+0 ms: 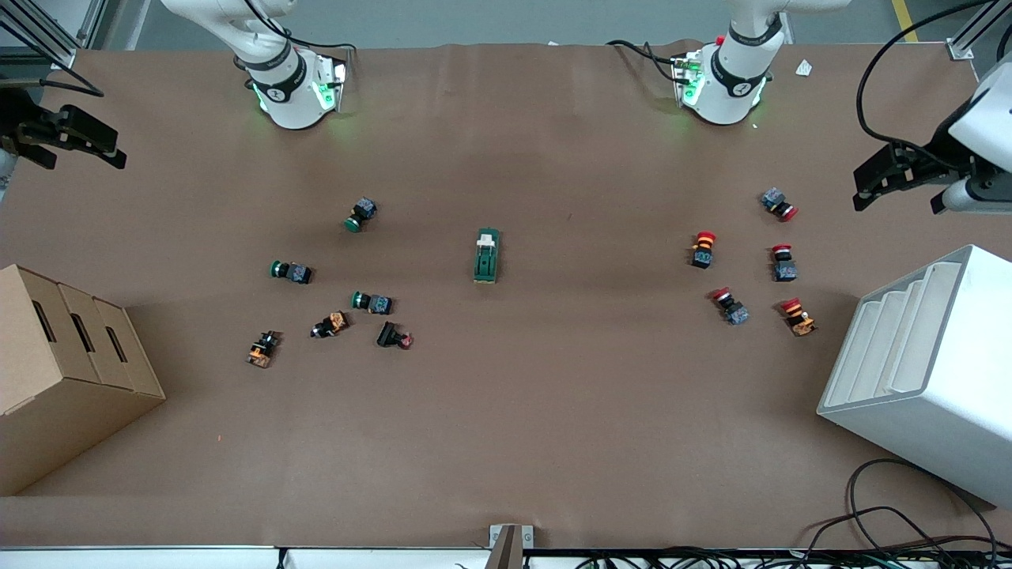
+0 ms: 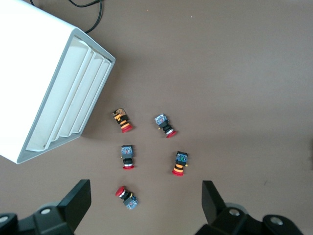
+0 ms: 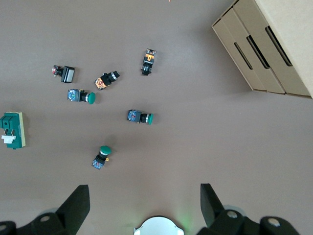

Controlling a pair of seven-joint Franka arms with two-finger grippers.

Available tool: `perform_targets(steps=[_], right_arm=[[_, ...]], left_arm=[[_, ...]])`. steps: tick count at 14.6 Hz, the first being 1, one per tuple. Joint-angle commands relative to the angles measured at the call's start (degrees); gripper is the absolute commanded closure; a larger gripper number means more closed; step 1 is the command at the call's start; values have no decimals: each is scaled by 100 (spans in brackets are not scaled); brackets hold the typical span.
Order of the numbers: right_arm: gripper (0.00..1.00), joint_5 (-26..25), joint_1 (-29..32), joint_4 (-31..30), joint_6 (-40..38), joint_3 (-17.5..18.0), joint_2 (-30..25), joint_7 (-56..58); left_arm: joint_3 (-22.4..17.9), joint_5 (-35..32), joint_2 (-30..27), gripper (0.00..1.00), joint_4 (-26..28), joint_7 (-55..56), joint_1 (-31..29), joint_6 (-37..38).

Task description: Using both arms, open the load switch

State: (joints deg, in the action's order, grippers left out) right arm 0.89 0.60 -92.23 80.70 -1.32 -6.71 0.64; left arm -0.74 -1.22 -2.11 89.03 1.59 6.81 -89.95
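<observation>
The load switch, a dark green oblong block with a white lever piece, lies alone mid-table; it also shows at the edge of the right wrist view. It is out of the left wrist view. My left gripper hangs open high over the left arm's end of the table, above a group of red push buttons. My right gripper hangs open high over the right arm's end, with nothing between its fingers. Both grippers are well away from the switch.
Green push buttons and black-and-orange ones lie scattered toward the right arm's end, beside a cardboard box. Red push buttons lie toward the left arm's end, beside a white slotted bin. Cables trail along the table edge nearest the front camera.
</observation>
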Motion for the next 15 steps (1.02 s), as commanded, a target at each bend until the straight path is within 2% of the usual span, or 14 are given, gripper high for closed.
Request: perform_targets(steps=[1,7,15], right_arm=[[0,69,-42,-137,-2,-105,-129,-55],[0,60,-42,-119,51,-105,-120,-20],[0,69,-42,-119,51,-96,-120,-20]], left_arm=[[-14,78,-421,0,465,-63,23,-14],[101,87,-721,0,713,-80,23,214],[110,87,-590,0,546,-37,5,311]])
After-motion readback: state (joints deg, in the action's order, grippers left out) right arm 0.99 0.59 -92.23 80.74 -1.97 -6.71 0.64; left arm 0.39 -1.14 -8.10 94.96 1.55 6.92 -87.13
